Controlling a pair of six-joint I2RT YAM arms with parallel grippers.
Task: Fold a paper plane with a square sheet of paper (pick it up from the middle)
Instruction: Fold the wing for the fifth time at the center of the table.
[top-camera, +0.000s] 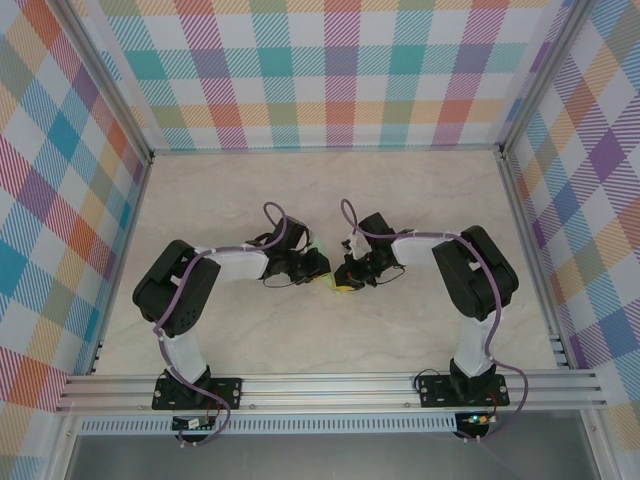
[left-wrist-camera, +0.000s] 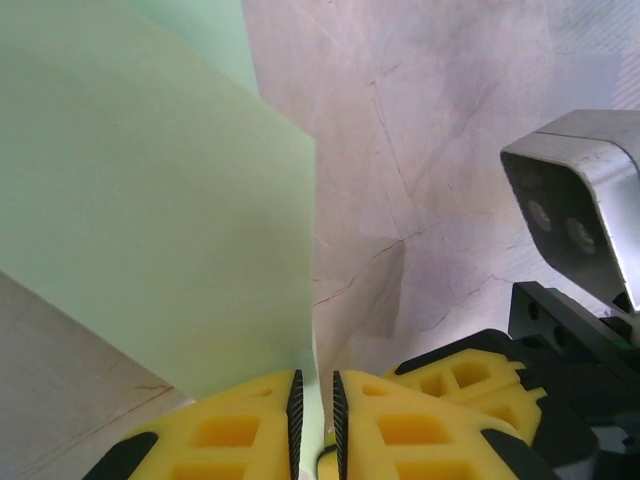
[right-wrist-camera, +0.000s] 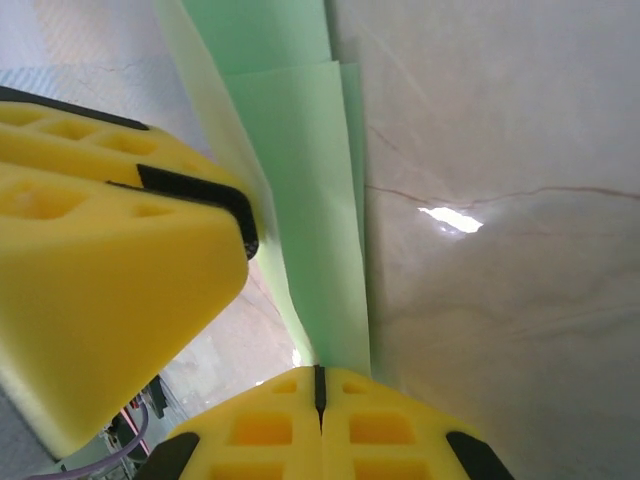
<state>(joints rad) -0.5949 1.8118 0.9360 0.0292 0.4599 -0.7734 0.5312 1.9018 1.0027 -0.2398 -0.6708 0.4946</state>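
From above, the two arms meet at mid-table, and the square sheet of paper (top-camera: 318, 246) is only a green sliver between them. The left wrist camera shows it as a broad, plain mint panel standing upright, its lower edge passing into the narrow slot of the left gripper (left-wrist-camera: 315, 420). The right wrist view shows overlapping folded layers, clamped by the fully closed right gripper (right-wrist-camera: 320, 400) above the marbled table (right-wrist-camera: 500, 250).

Pale marble-look tabletop (top-camera: 330, 190); pastel plaid walls (top-camera: 340, 70) on three sides; aluminium rail (top-camera: 330, 390) in front.
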